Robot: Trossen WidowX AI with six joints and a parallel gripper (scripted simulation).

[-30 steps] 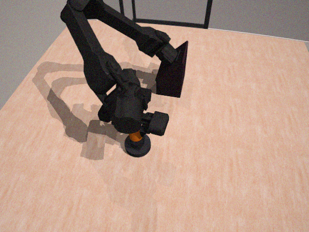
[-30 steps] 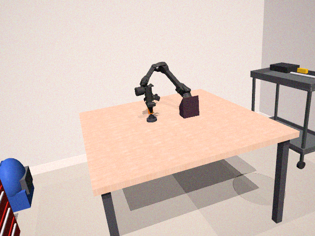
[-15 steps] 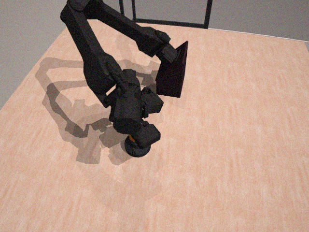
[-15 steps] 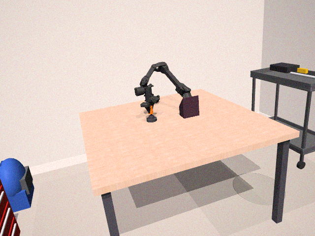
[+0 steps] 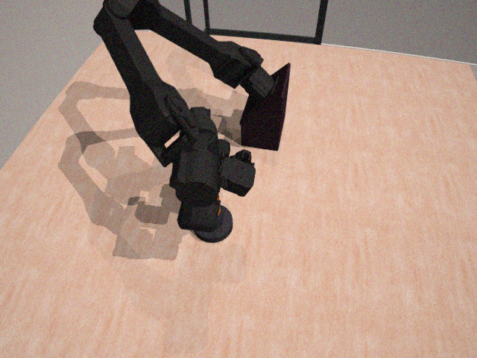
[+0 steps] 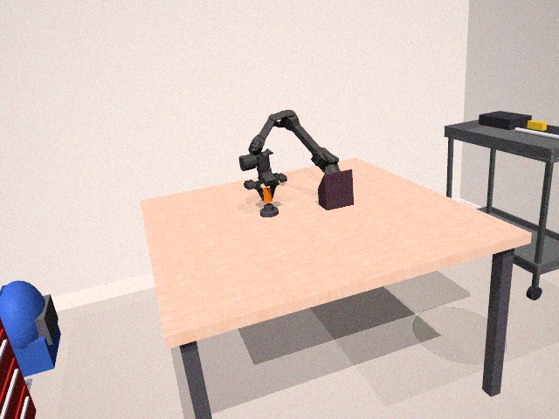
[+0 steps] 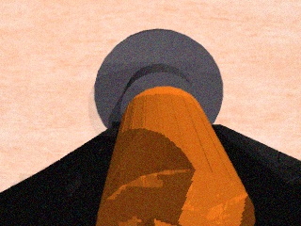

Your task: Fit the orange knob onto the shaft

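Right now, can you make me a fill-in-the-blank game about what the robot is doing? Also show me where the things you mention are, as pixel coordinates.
1. The jaws are closed on the ____ knob (image 6: 267,195) (image 7: 165,113).
2. Under the knob is a dark pedestal (image 5: 213,236) (image 6: 269,213) (image 7: 160,44), and seen from above its shape is ____.
3. On the cart (image 6: 492,140), the small block (image 6: 536,125) beside the black box (image 6: 504,119) is ____.

Missing words, in order: orange; round; yellow.

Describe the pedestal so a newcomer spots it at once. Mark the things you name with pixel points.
On the wooden table (image 5: 346,231) (image 6: 315,252) (image 7: 263,38), look below the arm's fingers (image 6: 267,195). The pedestal (image 5: 213,236) (image 6: 269,213) (image 7: 160,44) is the low, round, dark grey piece there. Unlike the orange knob (image 6: 267,195) (image 7: 165,113) above it, it isn't gripped.
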